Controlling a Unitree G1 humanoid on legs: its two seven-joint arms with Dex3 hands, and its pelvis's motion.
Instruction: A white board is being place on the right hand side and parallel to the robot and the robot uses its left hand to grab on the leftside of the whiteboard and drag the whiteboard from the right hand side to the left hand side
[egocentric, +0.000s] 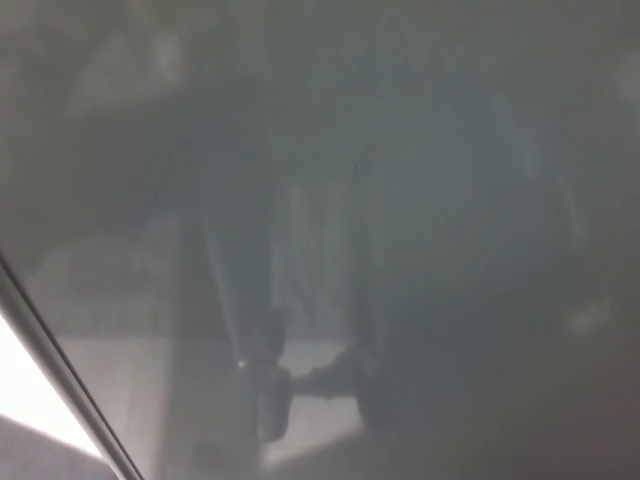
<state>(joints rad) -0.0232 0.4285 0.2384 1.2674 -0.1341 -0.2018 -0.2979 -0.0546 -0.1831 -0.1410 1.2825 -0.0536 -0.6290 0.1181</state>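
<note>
The head view is filled almost wholly by the glossy grey-white surface of the flat whiteboard, standing very close to the camera; its pale metal frame edge runs as a diagonal strip across the lower left corner, with a bright patch of background beyond it. What shows on the surface is dim reflection only: dark upright shapes, blurred, and too indistinct to identify. Neither robot hand appears directly, so whether the left hand is wide, narrow or clasped on the board edge cannot be told; the same holds for the right hand. Judged risks: with the board filling the view, the camera gives no sight of the grasp point, so a slipping or partial hold on the left side would go unnoticed, and the board could tilt or swing instead of sliding flat. A drag toward the left could bring the frame edge against the robot's own body or head, given how near the surface appears. Nothing can be seen of the floor or of surrounding objects, so obstacles along the path to the left cannot be confirmed or ruled out
</note>
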